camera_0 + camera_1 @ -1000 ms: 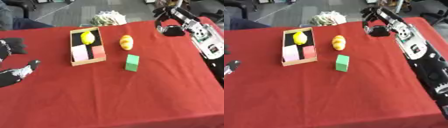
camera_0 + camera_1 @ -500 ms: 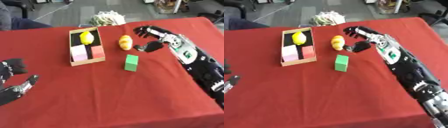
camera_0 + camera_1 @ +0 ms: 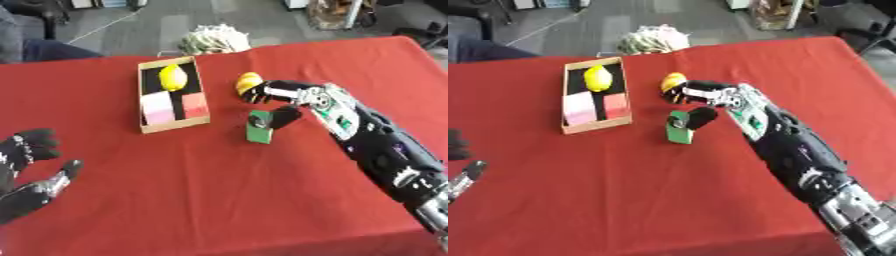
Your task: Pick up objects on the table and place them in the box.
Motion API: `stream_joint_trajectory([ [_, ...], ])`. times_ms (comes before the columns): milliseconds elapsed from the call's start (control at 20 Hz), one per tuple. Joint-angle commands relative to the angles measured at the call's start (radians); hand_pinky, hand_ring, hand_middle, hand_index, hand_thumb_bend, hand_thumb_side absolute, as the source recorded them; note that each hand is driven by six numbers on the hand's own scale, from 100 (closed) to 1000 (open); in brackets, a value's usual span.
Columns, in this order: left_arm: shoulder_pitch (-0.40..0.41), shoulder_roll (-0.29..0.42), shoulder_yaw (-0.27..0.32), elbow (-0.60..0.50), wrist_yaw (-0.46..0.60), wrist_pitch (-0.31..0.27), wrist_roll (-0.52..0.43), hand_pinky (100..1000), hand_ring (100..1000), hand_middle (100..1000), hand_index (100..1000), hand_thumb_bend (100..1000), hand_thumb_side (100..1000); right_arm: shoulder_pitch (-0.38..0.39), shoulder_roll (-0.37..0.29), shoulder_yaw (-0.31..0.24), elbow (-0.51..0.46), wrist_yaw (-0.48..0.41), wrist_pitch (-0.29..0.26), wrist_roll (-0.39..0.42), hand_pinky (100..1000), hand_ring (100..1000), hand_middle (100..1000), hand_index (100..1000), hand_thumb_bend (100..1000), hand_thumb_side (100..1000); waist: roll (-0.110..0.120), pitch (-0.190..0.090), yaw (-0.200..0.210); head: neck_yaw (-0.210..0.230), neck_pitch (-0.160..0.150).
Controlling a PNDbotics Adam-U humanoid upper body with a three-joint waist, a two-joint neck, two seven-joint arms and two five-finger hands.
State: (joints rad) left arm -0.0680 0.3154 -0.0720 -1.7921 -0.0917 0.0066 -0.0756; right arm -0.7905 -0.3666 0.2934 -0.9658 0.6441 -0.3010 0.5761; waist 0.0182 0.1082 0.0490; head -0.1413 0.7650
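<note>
An open cardboard box (image 3: 144, 125) lies left of centre, holding a yellow lemon (image 3: 173, 76), a pink block (image 3: 158, 108) and a red block (image 3: 194, 104). To its right on the red cloth lie a yellow-orange fruit (image 3: 248, 79) and, nearer me, a green block (image 3: 257, 132). My right hand (image 3: 284, 97) reaches in from the right, spread between the two. Its fingers (image 3: 255, 93) lie against the fruit's near side and its thumb (image 3: 283, 116) reaches across the green block's top. My left hand (image 3: 26, 172) stays open at the lower left, fingers pointing right.
The red table (image 3: 219, 195) stretches wide in front of the box and the block. A pale bundle of cord (image 3: 210, 40) sits at the far edge behind the box. My right forearm (image 3: 385, 155) crosses the table's right side diagonally.
My right arm has swung in from the far right corner toward the centre, and its hand now sits over the fruit and green block. My left hand has shifted lower at the left edge.
</note>
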Motion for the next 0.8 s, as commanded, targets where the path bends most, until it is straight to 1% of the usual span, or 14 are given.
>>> stream_joint_trajectory([
  [50,-0.003,0.003,0.004,-0.008,-0.006,-0.001,-0.004,739,609,599,766,580,281,-0.007,-0.009,-0.053,-0.040,0.045,-0.013,0.035,814,830,817,933,357,368,-0.008,-0.028,-0.003,0.006,-0.002],
  [100,-0.003,0.003,0.004,-0.008,-0.007,-0.001,-0.004,739,609,599,766,580,281,-0.004,-0.009,-0.063,-0.050,0.041,-0.013,0.031,814,830,814,933,383,341,-0.008,-0.028,-0.004,0.007,-0.003],
  [250,-0.001,0.002,0.005,-0.008,-0.010,0.000,-0.006,739,609,599,767,579,282,0.010,-0.017,-0.084,-0.088,0.011,-0.007,0.004,809,816,802,932,354,343,-0.007,-0.028,-0.007,0.008,-0.003],
  [350,0.000,0.003,0.006,-0.007,-0.012,0.001,-0.006,739,609,599,767,580,280,0.022,-0.025,-0.090,-0.116,-0.019,0.001,-0.017,806,811,800,932,347,357,-0.008,-0.029,-0.010,0.009,-0.002],
  [400,0.001,0.003,0.006,-0.006,-0.013,0.002,-0.006,739,609,599,767,579,282,0.028,-0.030,-0.091,-0.132,-0.034,0.007,-0.028,805,810,798,932,347,348,-0.009,-0.030,-0.011,0.010,-0.001],
  [600,0.004,0.002,0.006,-0.003,-0.017,0.004,-0.008,739,609,599,767,579,284,0.052,-0.047,-0.088,-0.191,-0.088,0.034,-0.054,802,804,793,933,336,364,-0.012,-0.031,-0.015,0.010,0.001],
  [700,0.004,0.002,0.006,-0.002,-0.018,0.005,-0.009,739,609,599,768,579,285,0.063,-0.053,-0.079,-0.213,-0.103,0.044,-0.051,804,807,797,939,350,364,-0.013,-0.032,-0.017,0.009,0.000],
  [800,0.005,0.002,0.006,-0.002,-0.020,0.005,-0.011,739,609,599,768,579,286,0.072,-0.056,-0.064,-0.226,-0.104,0.045,-0.033,806,815,805,943,382,334,-0.014,-0.032,-0.017,0.008,0.000],
])
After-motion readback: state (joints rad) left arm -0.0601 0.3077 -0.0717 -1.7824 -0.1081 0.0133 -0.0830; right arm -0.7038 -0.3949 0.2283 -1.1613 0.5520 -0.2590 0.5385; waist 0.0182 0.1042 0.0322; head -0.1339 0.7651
